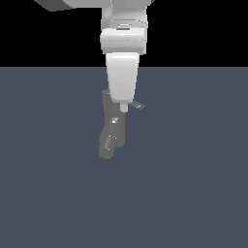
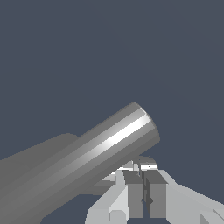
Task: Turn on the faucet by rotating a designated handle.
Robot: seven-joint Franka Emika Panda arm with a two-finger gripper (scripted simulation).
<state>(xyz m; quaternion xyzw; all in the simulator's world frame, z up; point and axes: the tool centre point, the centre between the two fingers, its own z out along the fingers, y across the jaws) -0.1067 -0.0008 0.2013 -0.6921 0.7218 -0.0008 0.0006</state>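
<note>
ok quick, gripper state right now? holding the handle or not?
Gripper: fingers close together, nearly shut, nothing visibly between them. It sits at the top of the faucet next to the handle; whether it touches the handle cannot be told.

White arm [image 1: 122, 58] vertical, tool [image 2: 139, 183] pointing down, fingers close together

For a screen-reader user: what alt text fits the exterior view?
A white robot arm's end effector hangs at the top of a small grey upright faucet, whose thin handle sticks out toward the exterior view's right, on a plain blue-grey floor.
</note>
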